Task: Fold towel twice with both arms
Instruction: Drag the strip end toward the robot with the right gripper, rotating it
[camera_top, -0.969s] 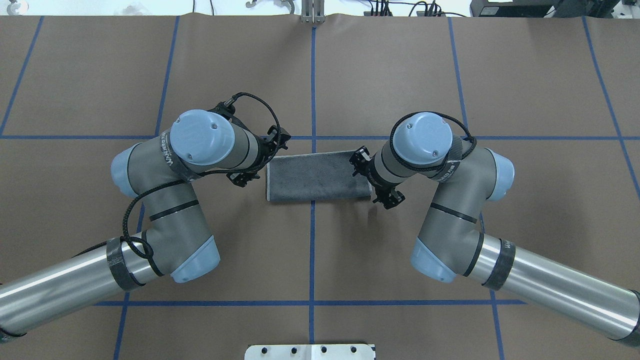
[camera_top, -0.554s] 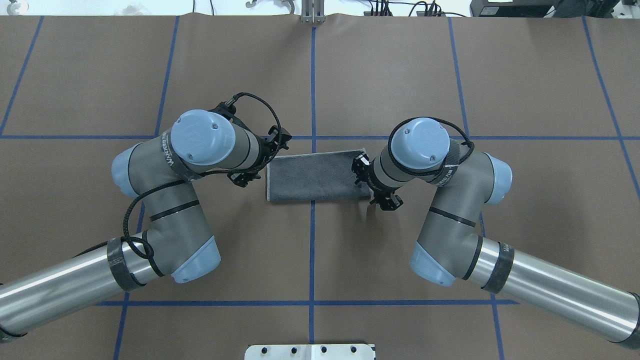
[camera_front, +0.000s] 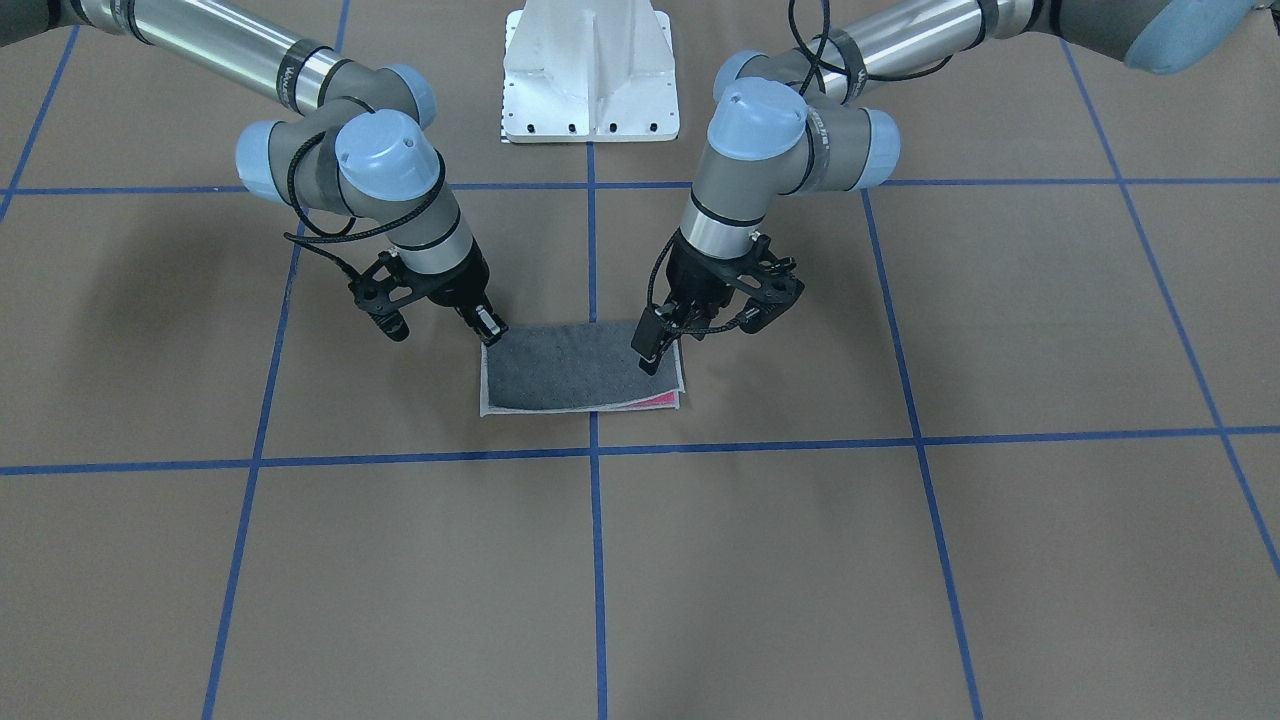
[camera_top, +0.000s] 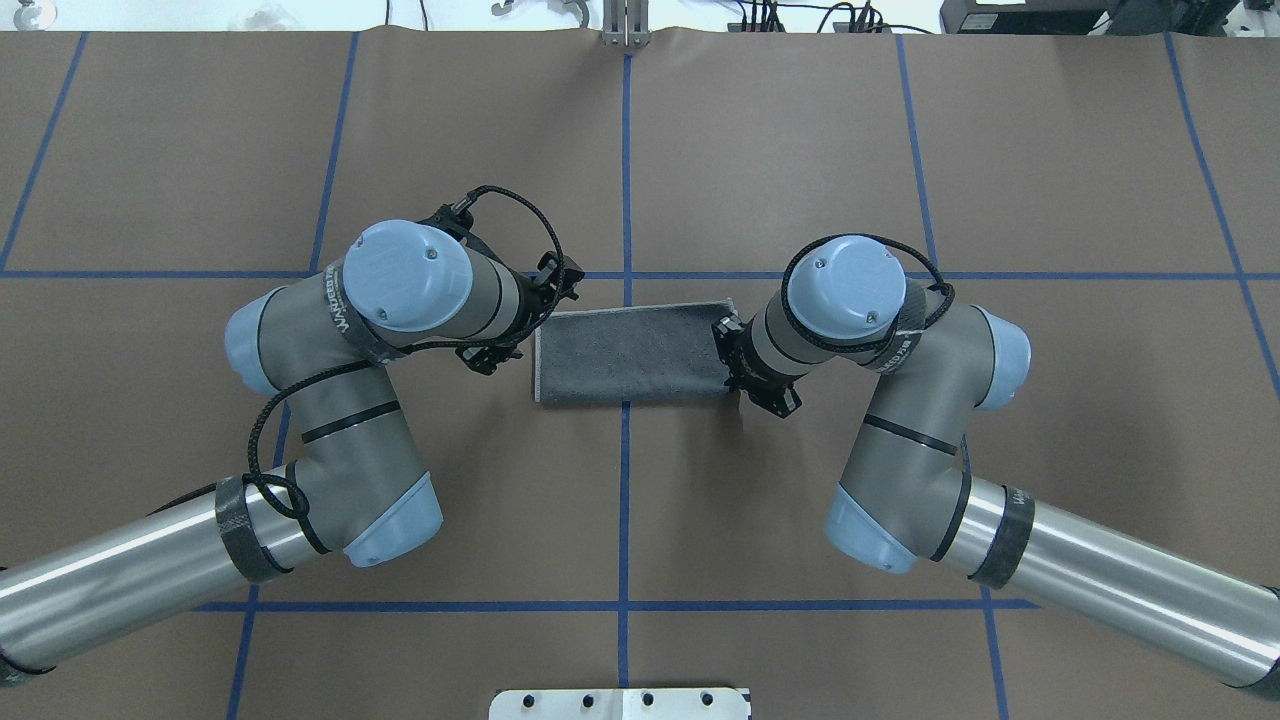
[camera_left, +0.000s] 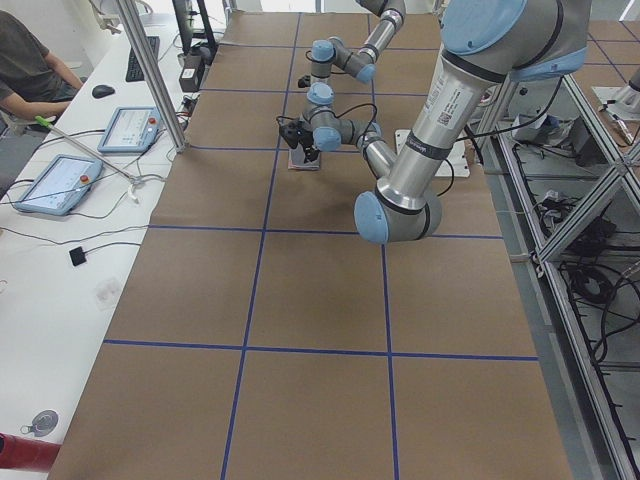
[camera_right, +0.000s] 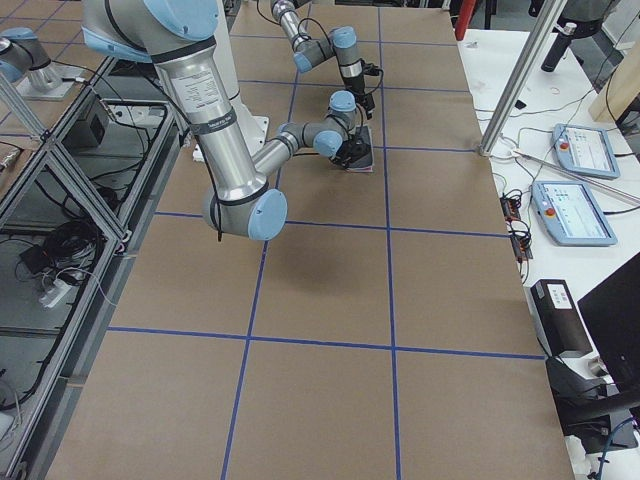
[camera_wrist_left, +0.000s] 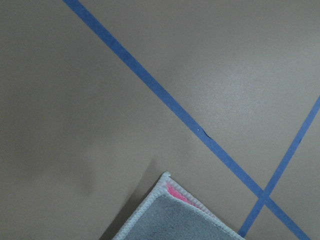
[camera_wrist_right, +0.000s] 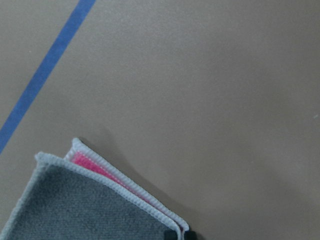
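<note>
Soft and floppy, the grey-and-pink terry towel (camera_top: 630, 352) lies folded once on the brown desk (camera_top: 630, 500), spanning from my right fingers (camera_wrist_right: 171, 234), which seem pinched on its stitched edge (both layers), to my left fingers (camera_front: 648, 348), whose spread I cannot tell. Best gripped near corners.

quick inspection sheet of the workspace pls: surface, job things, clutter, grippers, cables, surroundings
surface: table covered in brown paper with a blue tape grid, flat
job's things: towel folded in half, grey face up, pink showing between the layers, lying across the centre line
clutter: nothing seen
grippers: left gripper and right gripper at opposite ends of the towel, low at its corners; right shut, left open or shut cannot be told
cables: black cables loop around both wrists, off the towel
surroundings: white pedestal; operator seated at a side desk with tablets
</note>
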